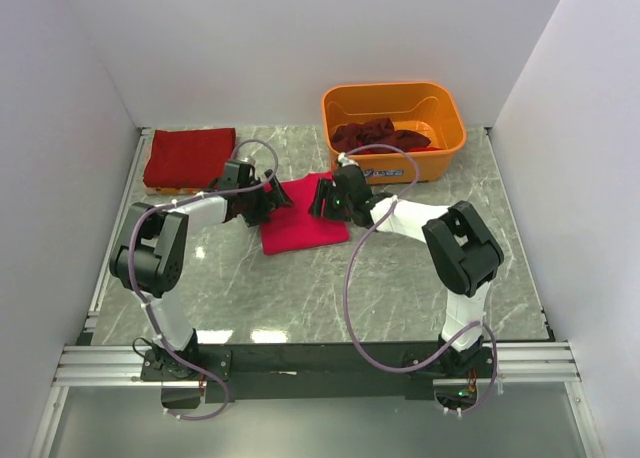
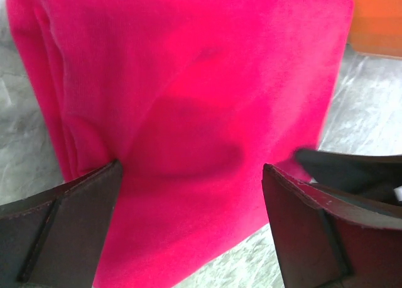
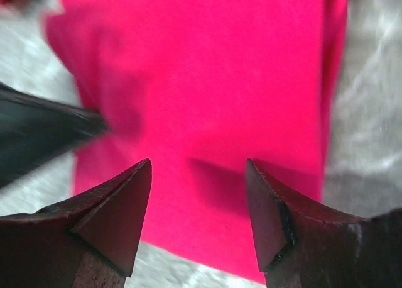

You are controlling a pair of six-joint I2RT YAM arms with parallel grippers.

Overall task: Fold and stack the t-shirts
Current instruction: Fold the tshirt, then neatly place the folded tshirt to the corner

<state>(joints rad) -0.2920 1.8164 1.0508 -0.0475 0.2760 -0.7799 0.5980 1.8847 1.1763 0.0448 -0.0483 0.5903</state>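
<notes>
One folded pink-red t-shirt (image 1: 301, 228) lies flat on the table (image 1: 400, 278), directly beneath and between both grippers. The left gripper (image 1: 262, 198) hangs over its left edge and the right gripper (image 1: 326, 198) over its right edge, each with jaws spread and nothing held. Contact between fingertips and cloth: cannot be told. Hazards, as judged: the layered fold edge just beside the left gripper's outer finger (image 2: 63, 231) looks loose, so a pinch catching only the top ply would peel the fold open on lifting. The grippers also stand near each other, so uneven pulls could skew the cloth. Beyond the left gripper, well apart: a dark red folded stack (image 1: 190, 156). Beyond the right gripper: an orange bin (image 1: 445, 156) holding crumpled shirts (image 1: 378, 135).
</notes>
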